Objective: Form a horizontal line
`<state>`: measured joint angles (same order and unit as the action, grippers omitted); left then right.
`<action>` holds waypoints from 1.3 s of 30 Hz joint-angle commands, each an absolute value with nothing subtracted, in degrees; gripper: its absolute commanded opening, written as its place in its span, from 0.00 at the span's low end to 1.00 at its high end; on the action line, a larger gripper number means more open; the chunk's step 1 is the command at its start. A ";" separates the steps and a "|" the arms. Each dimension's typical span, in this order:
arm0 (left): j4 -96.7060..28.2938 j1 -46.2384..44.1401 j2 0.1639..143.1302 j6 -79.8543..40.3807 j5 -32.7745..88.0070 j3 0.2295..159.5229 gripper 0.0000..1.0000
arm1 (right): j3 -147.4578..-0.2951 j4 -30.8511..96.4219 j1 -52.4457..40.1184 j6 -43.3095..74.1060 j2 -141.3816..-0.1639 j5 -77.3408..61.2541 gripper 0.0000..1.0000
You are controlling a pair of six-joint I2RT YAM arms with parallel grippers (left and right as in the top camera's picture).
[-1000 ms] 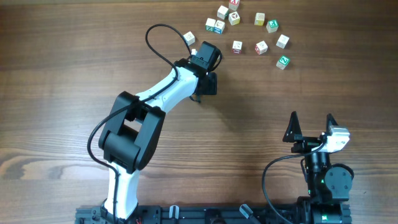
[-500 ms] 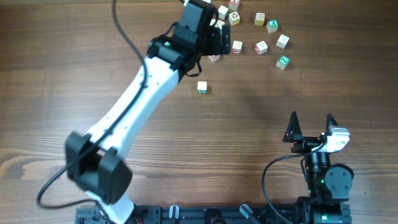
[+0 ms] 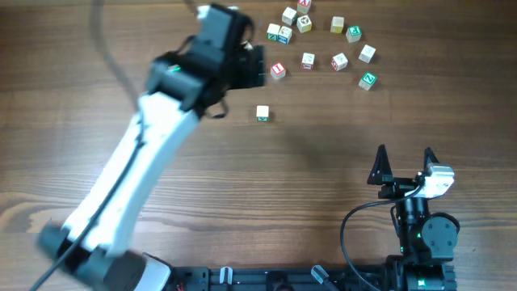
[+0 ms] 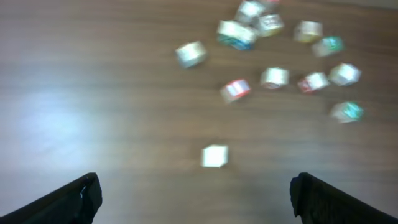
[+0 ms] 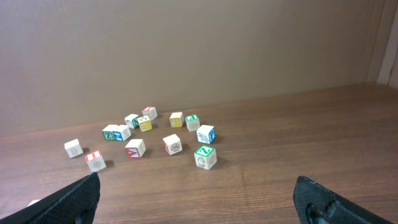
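Note:
No horizontal line shows in any view; the whitish letter cubes all lie loose. One cube (image 3: 262, 113) (image 4: 214, 155) sits alone, nearer than the cluster (image 3: 339, 61) at the far right. A red-marked cube (image 3: 278, 70) (image 4: 235, 89) lies at the cluster's left edge. My left gripper (image 3: 252, 65) (image 4: 194, 185) hovers left of that cube, open and empty; its view is blurred. My right gripper (image 3: 404, 153) (image 5: 198, 183) stands open and empty at the near right, facing the cubes, with a green Z cube (image 5: 204, 157) closest to it.
The left arm (image 3: 153, 153) stretches diagonally from the near left edge to the far centre. The cluster holds several cubes, among them a green-marked one (image 3: 367, 80) and a touching pair (image 3: 279, 33). Bare wood lies between the lone cube and my right gripper.
The left gripper let go of the lone cube and opened, rose high above the table, then swung left. The red-marked cube now shows uncovered. The right arm has not moved.

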<state>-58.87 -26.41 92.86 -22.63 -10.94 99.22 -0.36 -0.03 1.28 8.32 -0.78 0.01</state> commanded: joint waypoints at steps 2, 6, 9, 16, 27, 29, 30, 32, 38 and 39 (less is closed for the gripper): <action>-69.67 -17.34 81.12 -27.53 -16.75 99.66 1.00 | -0.30 -0.05 1.13 13.26 -0.30 -1.63 1.00; -78.54 -11.05 77.30 -27.46 -16.78 99.66 1.00 | -0.30 -0.67 1.13 32.03 -2.72 -11.38 1.00; -83.57 -9.39 77.21 -27.44 -16.78 99.66 1.00 | -0.30 -1.17 1.13 42.92 -6.87 -13.76 1.00; -85.17 -9.37 77.36 -27.44 -16.78 99.66 1.00 | -5.91 3.90 1.13 39.29 -16.97 -25.96 0.99; -85.14 -9.37 77.36 -27.46 -16.78 99.66 1.00 | -45.30 31.73 1.13 24.82 -52.58 -20.58 1.00; -85.14 -9.37 77.36 -27.44 -16.78 99.66 1.00 | -55.75 42.11 1.13 23.92 -60.12 -20.64 0.99; -85.14 -9.37 77.36 -27.44 -16.78 99.66 1.00 | -60.29 46.57 1.13 23.94 -63.35 -20.84 1.00; -85.14 -9.37 77.36 -27.44 -16.75 99.66 1.00 | -66.81 47.77 1.13 24.16 -68.97 -24.14 1.00; -85.14 -9.37 77.36 -27.44 -16.78 99.66 1.00 | -67.66 34.00 1.13 24.23 -76.40 -24.62 1.00; -85.14 -9.37 77.36 -27.44 -16.75 99.66 1.00 | -67.68 29.10 0.80 26.92 -78.63 -24.84 0.99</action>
<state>-85.27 -9.72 77.28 -26.89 -16.08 99.50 -66.70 32.45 1.26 25.50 -76.29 -23.70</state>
